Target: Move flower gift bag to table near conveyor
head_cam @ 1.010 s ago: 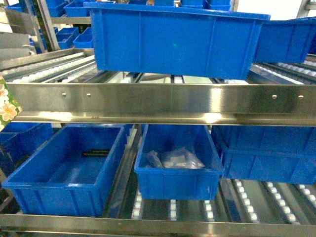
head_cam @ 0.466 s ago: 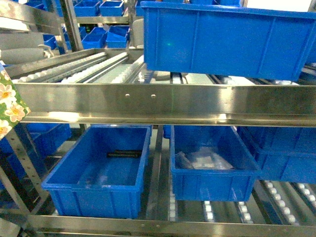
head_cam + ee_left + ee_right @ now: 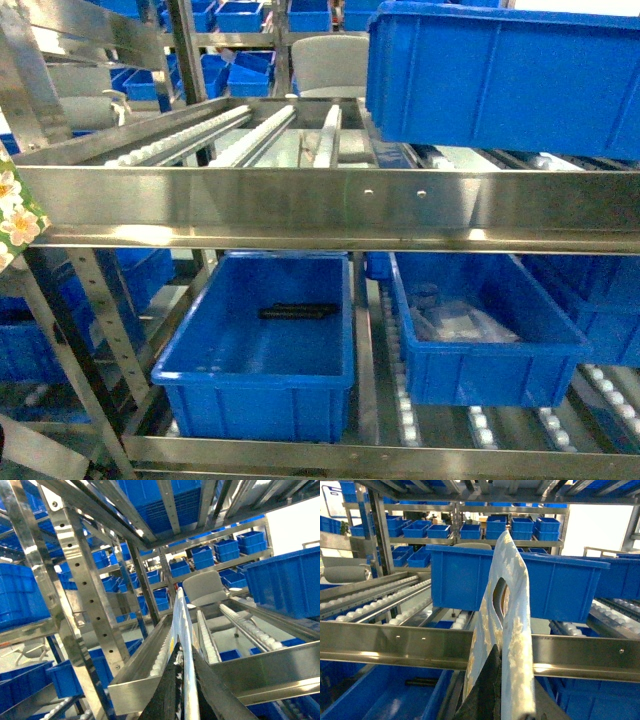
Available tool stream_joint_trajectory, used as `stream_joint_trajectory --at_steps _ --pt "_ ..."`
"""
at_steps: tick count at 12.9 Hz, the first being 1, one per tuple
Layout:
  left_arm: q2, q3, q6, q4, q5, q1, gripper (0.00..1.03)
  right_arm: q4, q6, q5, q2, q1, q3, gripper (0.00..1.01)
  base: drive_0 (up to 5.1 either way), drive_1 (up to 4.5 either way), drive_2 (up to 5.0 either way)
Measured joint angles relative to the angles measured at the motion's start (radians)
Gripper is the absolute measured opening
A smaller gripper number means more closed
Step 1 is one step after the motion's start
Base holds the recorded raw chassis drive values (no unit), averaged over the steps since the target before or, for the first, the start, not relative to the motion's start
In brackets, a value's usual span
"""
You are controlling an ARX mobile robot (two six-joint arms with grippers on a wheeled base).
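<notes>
Steel conveyor (image 3: 320, 205) fills head view; wrist views show each hand apparently pinching a gift bag (image 3: 507, 625).

Floral-print bag (image 3: 14, 215), steel conveyor (image 3: 330, 205), blue bins (image 3: 262, 360).

Flower gift bag (image 3: 12, 215) mostly out of frame

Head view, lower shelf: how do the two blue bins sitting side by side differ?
The left bin is wider and nearly empty, holding only a dark bar-shaped item near its back. The right bin is narrower and holds clear plastic-wrapped items. The left bin reaches closer to the shelf's front rail than the right one does. Both are open-topped blue plastic bins on the roller tracks of the conveyor.
</notes>
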Motion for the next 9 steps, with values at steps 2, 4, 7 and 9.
stream_joint_trajectory --at_steps 2,4,7,9 --pt "0.0 0.0 0.0 0.001 0.0 0.0 0.02 0.001 0.0 0.0 -0.001 0.0 0.0 0.02 -4.7 1.1 3.7" --pt "0.0 0.0 0.0 0.001 0.0 0.0 0.02 0.0 0.0 0.0 -0.001 0.0 0.0 0.02 -4.6 0.87 3.9" --pt "0.0 0.0 0.0 0.001 0.0 0.0 0.02 -0.001 0.0 0.0 0.0 0.0 0.0 0.02 -4.6 0.8 3.9" --pt "0.0 0.0 0.0 0.001 0.0 0.0 0.02 -0.001 0.0 0.0 0.0 0.0 0.0 0.02 -4.6 0.77 3.9"
